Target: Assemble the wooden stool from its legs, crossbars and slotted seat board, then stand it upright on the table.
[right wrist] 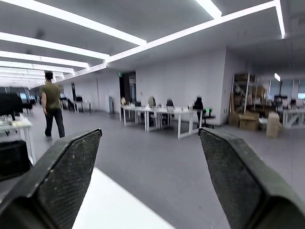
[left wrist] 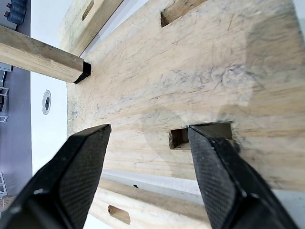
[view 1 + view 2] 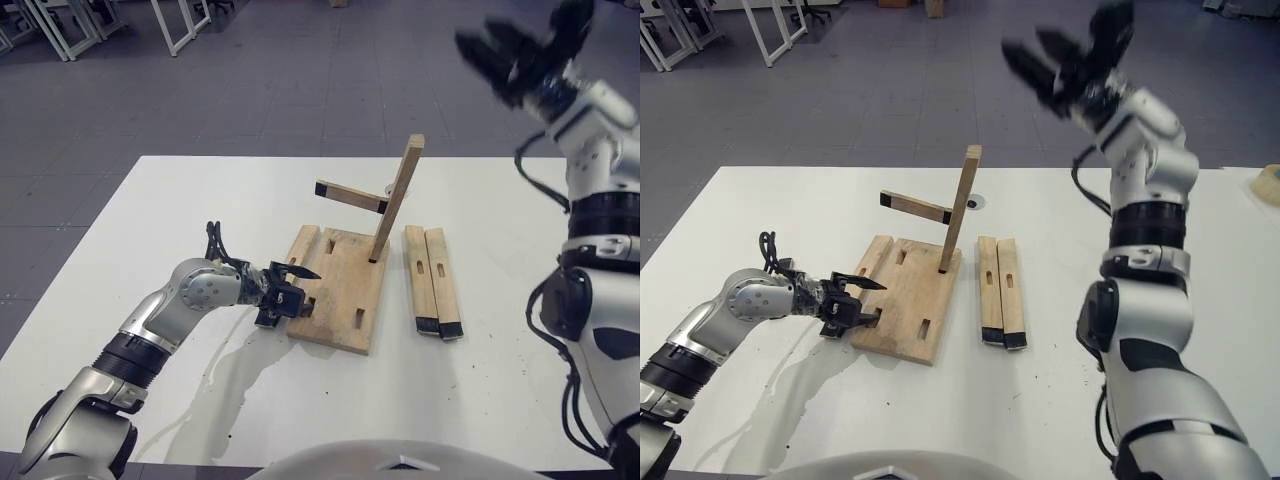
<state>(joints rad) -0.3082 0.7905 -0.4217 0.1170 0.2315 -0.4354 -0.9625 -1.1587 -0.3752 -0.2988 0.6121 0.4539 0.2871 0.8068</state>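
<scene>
While my right pincer (image 3: 520, 45) is hanging open high up, I am poising my left pincer (image 3: 303, 287), fingers apart, at the left edge of the seat board (image 3: 345, 300), which is lying rightward, lengthwise near-to-far.

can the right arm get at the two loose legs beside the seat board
Probably yes: the two loose legs lie flat right of the seat board with nothing over them. The right gripper is open and empty, raised high above the table, so it would have to come down.
</scene>
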